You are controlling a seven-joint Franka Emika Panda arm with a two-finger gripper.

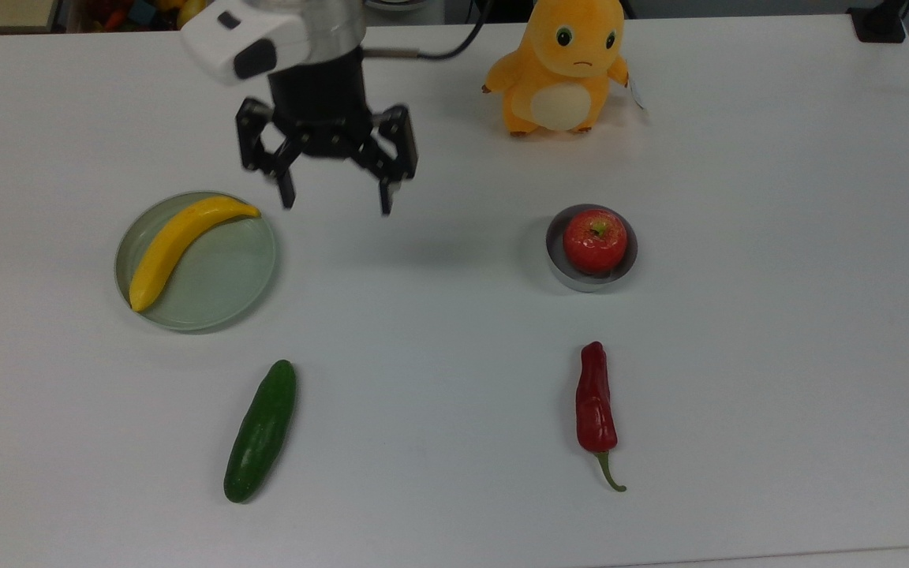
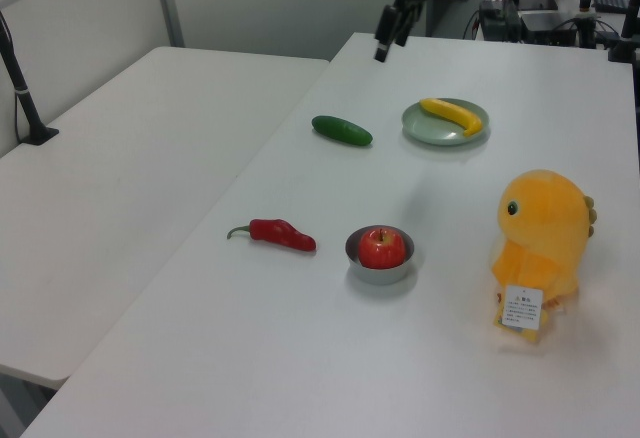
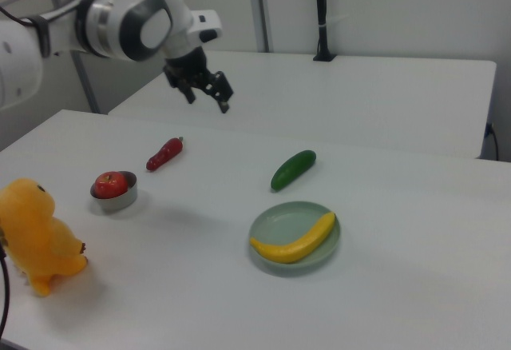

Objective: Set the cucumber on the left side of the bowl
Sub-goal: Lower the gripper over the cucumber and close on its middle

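The broad white table [image 1: 454, 379] carries everything here, and above it hangs the white robot arm [image 3: 120, 22], its black two-finger gripper [image 1: 336, 201] high in the air with fingers spread wide apart and nothing between them. In the top view it sits just beside the upper right edge of the plate, well short of its target.

At the far edge stands the plump orange plush toy [image 1: 561, 67], upright and out of the way. Next, the flat pale green plate [image 1: 218, 292] holds a yellow banana [image 1: 178, 244] lying diagonally across it. Near the table's front edge lies the glossy dark green cucumber [image 1: 261, 430], flat on the table, slightly tilted, well apart from the plate and from everything else. That is the piece to move, and nothing touches it yet.

Across the table, the red chili pepper with its green stem [image 1: 596, 410] lies below the small grey metal bowl [image 1: 561, 272], which has a red apple [image 1: 595, 241] sitting inside.

By my reading this is the approach, with the pick not yet begun. The next move calls for carrying the gripper down the top view toward the cucumber, turning the fingers to straddle its narrow width, then lowering. The bare patch on the top view's left of the bowl looks free for the drop.
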